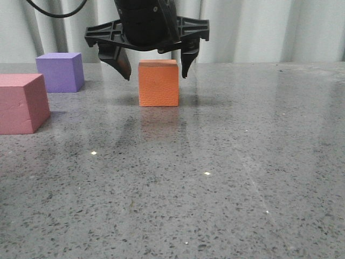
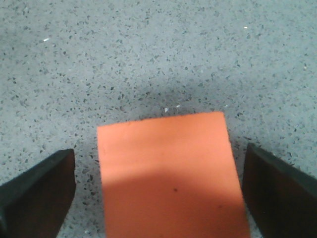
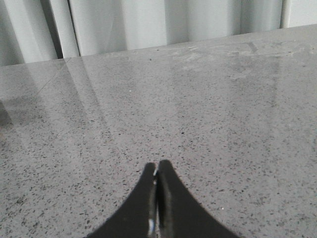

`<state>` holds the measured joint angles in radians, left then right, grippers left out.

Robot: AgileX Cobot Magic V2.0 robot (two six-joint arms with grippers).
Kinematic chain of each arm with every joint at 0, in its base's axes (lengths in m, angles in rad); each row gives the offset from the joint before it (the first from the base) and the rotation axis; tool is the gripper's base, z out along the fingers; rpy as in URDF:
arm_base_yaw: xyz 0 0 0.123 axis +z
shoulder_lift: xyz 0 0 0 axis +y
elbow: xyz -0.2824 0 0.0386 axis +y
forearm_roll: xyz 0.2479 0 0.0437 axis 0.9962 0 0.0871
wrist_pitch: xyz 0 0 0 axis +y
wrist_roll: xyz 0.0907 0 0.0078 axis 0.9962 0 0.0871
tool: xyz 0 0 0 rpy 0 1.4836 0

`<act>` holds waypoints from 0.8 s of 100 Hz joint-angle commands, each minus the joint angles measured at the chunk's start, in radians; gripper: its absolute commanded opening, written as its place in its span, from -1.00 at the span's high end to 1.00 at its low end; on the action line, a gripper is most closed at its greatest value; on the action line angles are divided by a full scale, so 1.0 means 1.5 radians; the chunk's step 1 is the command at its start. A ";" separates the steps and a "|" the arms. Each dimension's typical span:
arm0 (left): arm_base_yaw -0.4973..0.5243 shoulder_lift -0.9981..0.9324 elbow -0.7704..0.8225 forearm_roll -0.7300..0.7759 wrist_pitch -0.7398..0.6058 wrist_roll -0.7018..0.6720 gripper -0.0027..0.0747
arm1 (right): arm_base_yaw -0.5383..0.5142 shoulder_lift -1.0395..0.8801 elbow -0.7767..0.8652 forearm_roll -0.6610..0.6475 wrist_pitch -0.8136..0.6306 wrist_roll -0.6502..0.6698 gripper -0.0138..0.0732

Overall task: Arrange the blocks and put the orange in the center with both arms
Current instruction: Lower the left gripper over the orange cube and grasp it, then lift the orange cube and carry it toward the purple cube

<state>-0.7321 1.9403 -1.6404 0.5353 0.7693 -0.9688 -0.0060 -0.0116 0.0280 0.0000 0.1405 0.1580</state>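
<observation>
Orange cube (image 1: 158,83) flanks clear — open table (image 1: 242,162).

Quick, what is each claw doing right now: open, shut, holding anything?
Left claw: open, straddling the orange cube, not gripping it.
Right claw: shut, holding nothing.

I log an orange cube (image 1: 158,83), matte and uniform; a purple cube (image 1: 61,72); a pink-red cube (image 1: 21,103). I note the bench (image 1: 226,162) as grey stone, speckled dark and white. Left end effector (image 1: 156,67) black; right end effector (image 3: 156,176) black. Backdrop curtain (image 1: 269,29) pale grey-white.
</observation>
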 commanded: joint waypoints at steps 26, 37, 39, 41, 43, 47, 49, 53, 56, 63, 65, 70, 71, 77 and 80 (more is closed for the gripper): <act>-0.004 -0.033 -0.023 0.013 -0.015 -0.005 0.04 | -0.006 -0.014 -0.009 0.000 -0.054 -0.004 0.84; -0.004 -0.036 -0.023 0.008 -0.015 0.023 0.26 | -0.006 -0.014 -0.009 0.000 -0.054 -0.004 0.84; -0.005 -0.038 -0.023 0.007 -0.015 0.029 0.27 | -0.006 -0.014 -0.009 0.000 -0.054 -0.004 0.84; -0.005 -0.039 -0.023 0.006 -0.015 0.036 0.27 | -0.006 -0.014 -0.009 0.000 -0.054 -0.004 0.84; -0.005 -0.043 -0.023 0.004 -0.015 0.041 0.27 | -0.006 -0.014 -0.009 0.000 -0.054 -0.004 0.84; -0.006 -0.049 -0.023 0.001 -0.015 0.048 0.27 | -0.006 -0.014 -0.009 0.000 -0.054 -0.004 0.84; -0.006 -0.053 -0.023 0.001 -0.015 0.053 0.27 | -0.006 -0.014 -0.009 0.000 -0.054 -0.004 0.84; -0.006 -0.063 -0.023 0.003 -0.015 0.054 0.27 | -0.006 -0.014 -0.009 0.000 -0.054 -0.004 0.84; -0.006 -0.072 -0.023 0.006 -0.015 0.054 0.27 | -0.006 -0.014 -0.009 0.000 -0.054 -0.004 0.84; -0.006 -0.095 -0.023 0.019 -0.015 0.060 0.27 | -0.006 -0.014 -0.009 0.000 -0.054 -0.004 0.84; -0.006 -0.101 -0.023 0.023 -0.015 0.060 0.27 | -0.006 -0.014 -0.009 0.000 -0.054 -0.004 0.84; -0.004 -0.121 -0.023 0.034 -0.015 0.074 0.27 | -0.006 -0.014 -0.009 0.000 -0.054 -0.004 0.84; -0.004 -0.127 -0.023 0.037 -0.013 0.077 0.27 | -0.006 -0.014 -0.009 0.000 -0.054 -0.004 0.84; 0.000 -0.147 -0.023 0.049 -0.005 0.089 0.27 | -0.006 -0.014 -0.009 0.000 -0.054 -0.004 0.84; 0.003 -0.159 -0.023 0.057 0.003 0.089 0.27 | -0.006 -0.014 -0.009 0.000 -0.054 -0.004 0.84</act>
<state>-0.7321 1.8067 -1.6404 0.5600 0.7879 -0.8526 -0.0060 -0.0116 0.0280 0.0000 0.1405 0.1580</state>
